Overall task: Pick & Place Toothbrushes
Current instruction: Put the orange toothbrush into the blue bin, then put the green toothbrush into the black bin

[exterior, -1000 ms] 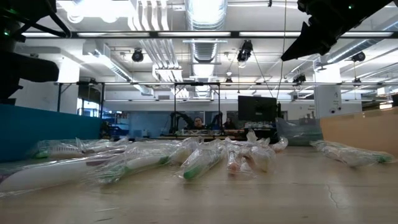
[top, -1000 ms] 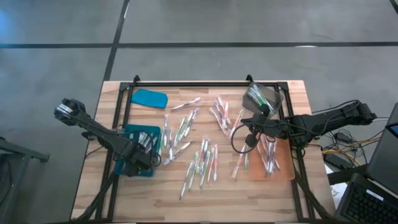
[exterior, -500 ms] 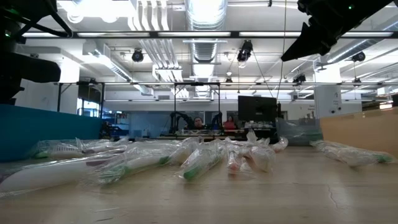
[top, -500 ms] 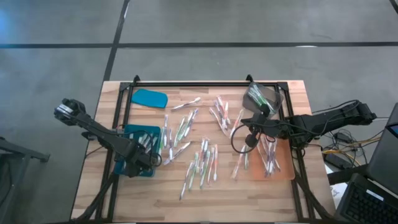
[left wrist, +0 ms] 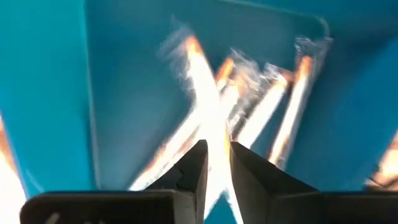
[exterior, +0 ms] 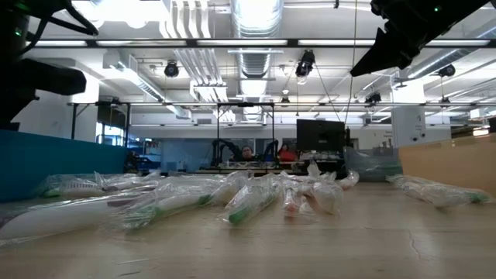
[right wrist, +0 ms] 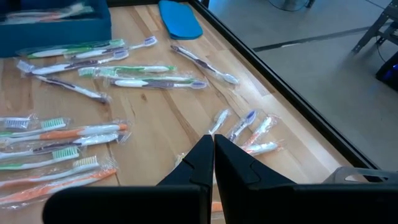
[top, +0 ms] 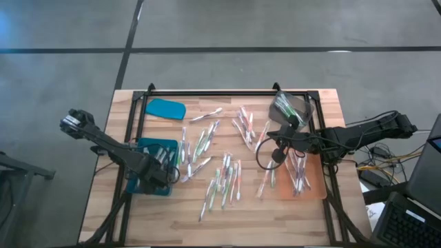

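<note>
- Desk [top: 165, 220] of light wood fills the middle of the high view, with a black frame around its work area.
- Two dark arms reach in from the sides; the left one comes over the teal tray [top: 146, 146], the right one lies across the orange tray [top: 313, 189].
- Teal tray sits on the left part of the desk and already has several wrapped toothbrushes inside; a teal lid [top: 166, 109] lies apart near the far edge.
- Orange tray is on the right part, also with some brushes on it, and a clear bin [top: 289, 107] rests beyond it.
- Toothbrushes [top: 224, 180] are scattered loose over the middle of the desk between both trays, each in clear wrap, with green, orange or purple parts.
- Left pincer [left wrist: 216, 163] hangs over the teal tray, its fingers only a little apart; the view is blurred, so I cannot tell if a brush is between them.
- Right pincer [right wrist: 214, 151] is clenched and empty, above the scattered brushes.
</note>
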Robot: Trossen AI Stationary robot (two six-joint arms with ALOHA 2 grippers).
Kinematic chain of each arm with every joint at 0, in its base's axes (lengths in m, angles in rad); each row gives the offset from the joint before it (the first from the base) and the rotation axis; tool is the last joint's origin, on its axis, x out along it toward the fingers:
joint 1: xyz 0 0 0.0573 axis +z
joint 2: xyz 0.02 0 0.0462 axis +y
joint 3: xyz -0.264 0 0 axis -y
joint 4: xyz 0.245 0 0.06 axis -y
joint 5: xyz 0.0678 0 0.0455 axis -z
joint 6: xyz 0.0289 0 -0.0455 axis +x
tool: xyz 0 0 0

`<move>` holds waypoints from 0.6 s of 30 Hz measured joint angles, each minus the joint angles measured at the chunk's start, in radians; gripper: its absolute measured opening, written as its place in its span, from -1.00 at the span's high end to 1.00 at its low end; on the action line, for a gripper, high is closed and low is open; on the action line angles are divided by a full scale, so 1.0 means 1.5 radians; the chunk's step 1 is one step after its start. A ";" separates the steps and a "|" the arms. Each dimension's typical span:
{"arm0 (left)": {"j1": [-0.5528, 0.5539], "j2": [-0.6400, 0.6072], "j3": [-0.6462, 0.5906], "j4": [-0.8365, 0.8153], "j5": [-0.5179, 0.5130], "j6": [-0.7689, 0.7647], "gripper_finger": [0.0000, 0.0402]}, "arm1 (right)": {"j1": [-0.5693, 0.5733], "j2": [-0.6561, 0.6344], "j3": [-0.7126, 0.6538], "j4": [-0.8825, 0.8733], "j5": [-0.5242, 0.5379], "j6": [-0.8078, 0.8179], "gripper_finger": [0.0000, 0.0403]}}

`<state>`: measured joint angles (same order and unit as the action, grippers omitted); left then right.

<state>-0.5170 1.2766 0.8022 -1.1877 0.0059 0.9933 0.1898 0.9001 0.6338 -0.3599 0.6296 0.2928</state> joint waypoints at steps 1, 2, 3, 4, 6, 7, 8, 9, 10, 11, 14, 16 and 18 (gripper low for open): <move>0.000 0.000 0.003 -0.009 -0.001 -0.004 0.65 | 0.000 0.000 0.000 0.000 0.000 0.000 0.96; 0.000 0.000 0.005 -0.015 -0.001 -0.006 0.65 | 0.000 0.000 0.000 0.000 0.000 0.000 0.96; 0.000 0.000 0.007 -0.017 -0.001 -0.006 0.65 | 0.000 0.000 0.000 0.000 0.000 0.000 0.96; 0.000 0.000 0.008 -0.016 -0.001 -0.006 0.65 | 0.000 0.000 0.000 0.000 0.000 0.000 0.96; 0.000 0.000 0.010 -0.016 -0.003 -0.006 0.66 | 0.000 0.000 0.000 0.000 0.000 0.000 0.96; 0.000 0.000 0.012 -0.016 -0.005 -0.006 0.66 | 0.000 0.000 0.000 0.000 0.000 0.000 0.96; 0.000 0.000 0.015 -0.017 -0.008 -0.005 0.66 | 0.000 0.000 0.000 0.000 0.000 0.000 0.96; 0.000 0.000 0.020 -0.016 -0.013 -0.005 0.66 | 0.000 0.000 0.000 0.000 0.000 0.000 0.96; 0.000 0.000 0.025 -0.015 -0.018 -0.005 0.66 | 0.000 0.000 0.000 0.000 0.000 0.000 0.96; 0.000 0.000 0.031 -0.014 -0.026 -0.005 0.66 | 0.000 0.000 0.000 0.000 0.000 0.000 0.96; 0.000 0.000 0.058 -0.011 -0.060 -0.005 0.66 | 0.000 0.000 0.000 0.000 0.000 0.000 0.96; 0.000 0.000 0.082 -0.003 -0.103 -0.004 0.66 | 0.000 0.000 0.000 0.000 0.000 0.000 0.96; -0.001 0.000 0.108 0.013 -0.156 -0.003 0.66 | 0.000 0.000 0.000 0.000 0.000 0.000 0.96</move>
<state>-0.5182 1.2766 0.9636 -1.1680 -0.2284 0.9891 0.1898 0.9001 0.6334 -0.3603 0.6292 0.2924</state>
